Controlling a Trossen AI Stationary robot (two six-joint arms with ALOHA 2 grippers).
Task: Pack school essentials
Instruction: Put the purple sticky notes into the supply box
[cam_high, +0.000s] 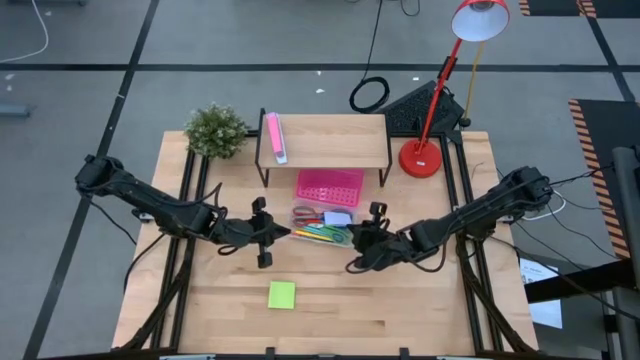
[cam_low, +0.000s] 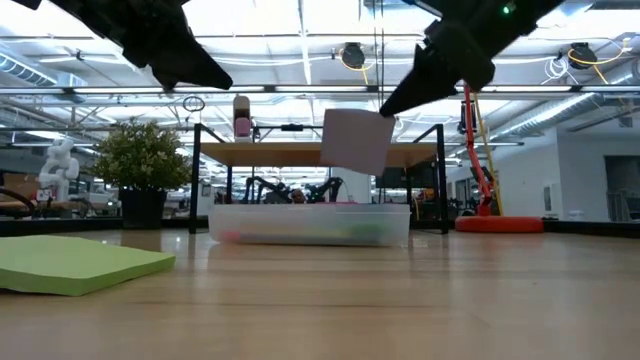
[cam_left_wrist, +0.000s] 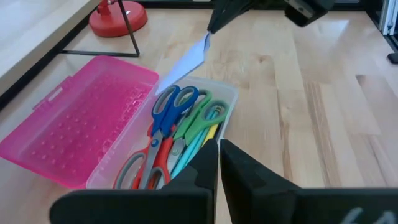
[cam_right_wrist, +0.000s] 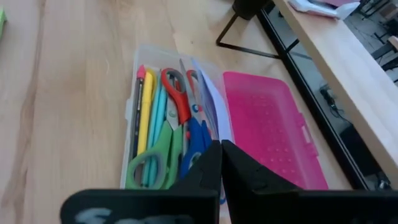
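The right gripper (cam_high: 372, 236), pinching the pale-blue note pad (cam_low: 356, 140) by one edge, holds it tilted directly above the clear box (cam_low: 310, 223), while the left gripper (cam_high: 277, 233), pressed together, waits beside that box.

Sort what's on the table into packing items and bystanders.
For the job: scissors, pens, pale-blue note pad held by the right gripper above the clear box, green note pad, left gripper.
Lying about: plant, red lamp, wooden shelf.
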